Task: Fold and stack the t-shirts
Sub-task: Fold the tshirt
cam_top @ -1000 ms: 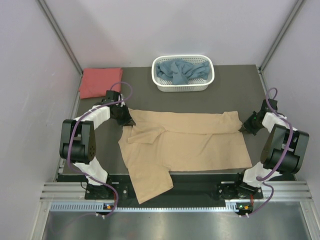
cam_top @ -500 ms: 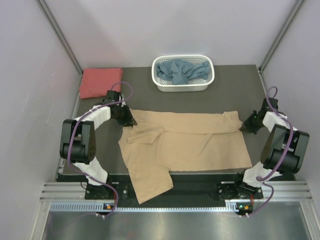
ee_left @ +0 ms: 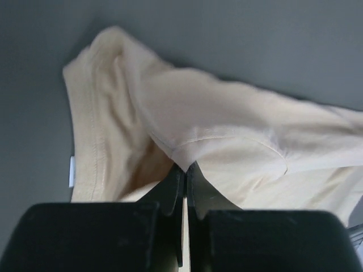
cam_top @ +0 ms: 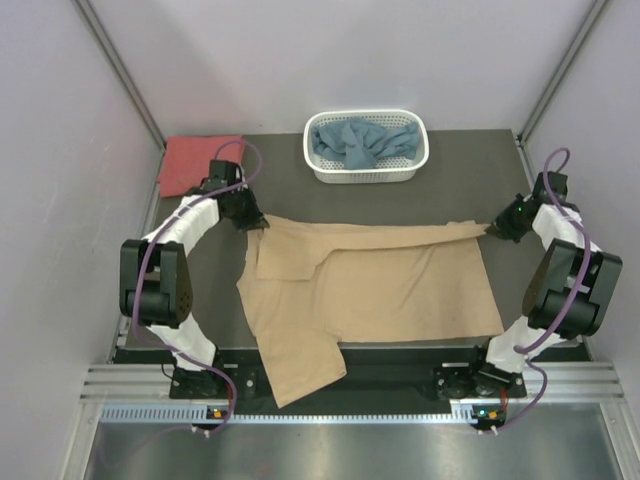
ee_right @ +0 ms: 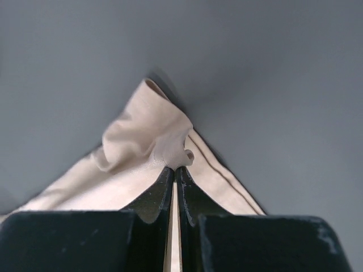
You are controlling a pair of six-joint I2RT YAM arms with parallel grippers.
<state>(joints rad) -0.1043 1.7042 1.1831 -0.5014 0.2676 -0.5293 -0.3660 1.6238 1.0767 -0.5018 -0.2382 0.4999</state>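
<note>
The tan t-shirt (cam_top: 380, 290) lies spread across the dark table, one part hanging over the near edge. My left gripper (cam_top: 256, 221) is shut on its far left corner, and the cloth (ee_left: 227, 130) bunches right at the closed tips (ee_left: 185, 168). My right gripper (cam_top: 492, 231) is shut on the far right corner, a pinched fold (ee_right: 153, 141) sitting between its tips (ee_right: 174, 169). The far edge is stretched between both grippers. A coral-red t-shirt (cam_top: 197, 163) lies folded at the far left corner. A dusty blue t-shirt (cam_top: 360, 142) sits crumpled in the basket.
The white lattice basket (cam_top: 366, 172) stands at the far middle of the table (cam_top: 440, 195). Light walls close in on both sides and the back. A metal rail (cam_top: 330, 385) runs along the near edge by the arm bases.
Both grippers have moved toward the far side, pulling the tan shirt's far edge taut and up. The left gripper briefly loosened, then shut again on the corner.
</note>
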